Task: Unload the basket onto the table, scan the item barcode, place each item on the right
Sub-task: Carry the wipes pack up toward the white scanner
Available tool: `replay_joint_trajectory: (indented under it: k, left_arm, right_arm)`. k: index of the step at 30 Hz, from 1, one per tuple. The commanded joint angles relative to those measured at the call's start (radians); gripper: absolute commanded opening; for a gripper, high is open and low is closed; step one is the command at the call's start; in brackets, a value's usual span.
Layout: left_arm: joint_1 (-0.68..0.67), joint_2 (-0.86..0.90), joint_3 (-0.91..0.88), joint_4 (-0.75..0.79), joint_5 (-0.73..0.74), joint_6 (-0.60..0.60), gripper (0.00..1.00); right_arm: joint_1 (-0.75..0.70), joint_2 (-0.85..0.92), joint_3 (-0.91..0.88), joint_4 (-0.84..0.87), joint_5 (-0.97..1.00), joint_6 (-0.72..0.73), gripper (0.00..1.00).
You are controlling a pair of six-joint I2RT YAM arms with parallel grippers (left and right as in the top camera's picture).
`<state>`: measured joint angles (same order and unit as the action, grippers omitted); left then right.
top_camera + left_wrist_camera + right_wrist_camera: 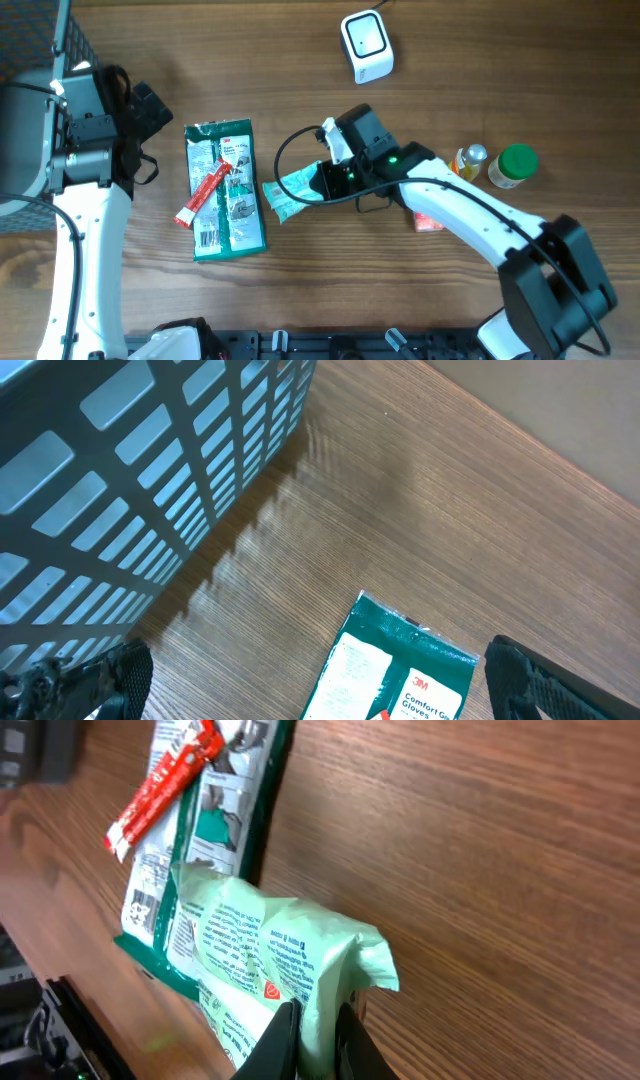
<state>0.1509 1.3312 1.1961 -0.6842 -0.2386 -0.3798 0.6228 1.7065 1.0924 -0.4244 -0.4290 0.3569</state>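
Brown wood-grain table (pixel 500 80), with things scattered round its middle.
Taking the far edge as twelve: a small white rounded scanner box (pixel 366 45) sits at twelve, and a grey slatted plastic basket (pixel 120 480) stands at ten, by the corner. At nine lies a flat dark green glove pack (pixel 227 190) with a red stick sachet (pixel 203 193) slanted across it, its lower end poking past the pack's edge. Just beside the pack, toward the centre, is a pale green crinkled plastic packet (pixel 290 190); how much of it rests on the wood I cannot tell. At three a small silver-capped bottle (pixel 468 160) and a green-lidded jar (pixel 513 166) stand close together. A small red carton (pixel 428 222) lies near four.
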Motion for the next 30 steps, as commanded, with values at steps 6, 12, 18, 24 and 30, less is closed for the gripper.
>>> replay_joint_trajectory:
  k: [6,12,18,24,30]
  left_arm:
    - [0.004,-0.001,0.004,0.003,-0.005,0.009,1.00]
    - [0.004,-0.001,0.004,0.003,-0.005,0.009,1.00]
    - [0.004,-0.001,0.004,0.003,-0.005,0.009,1.00]
    - [0.004,-0.001,0.004,0.003,-0.005,0.009,1.00]
    - [0.004,-0.001,0.003,0.003,-0.005,0.009,1.00]
  right_arm:
    - [-0.009,-0.036,0.043,-0.016,0.010,-0.136,0.04]
    - [-0.009,-0.140,0.242,-0.141,0.142,-0.335,0.04]
    - [-0.009,-0.174,0.432,-0.314,0.258,-0.602,0.04]
    - [-0.009,-0.174,0.571,-0.321,0.528,-0.875,0.04]
    - [-0.018,-0.112,0.570,-0.173,0.720,-1.101,0.04]
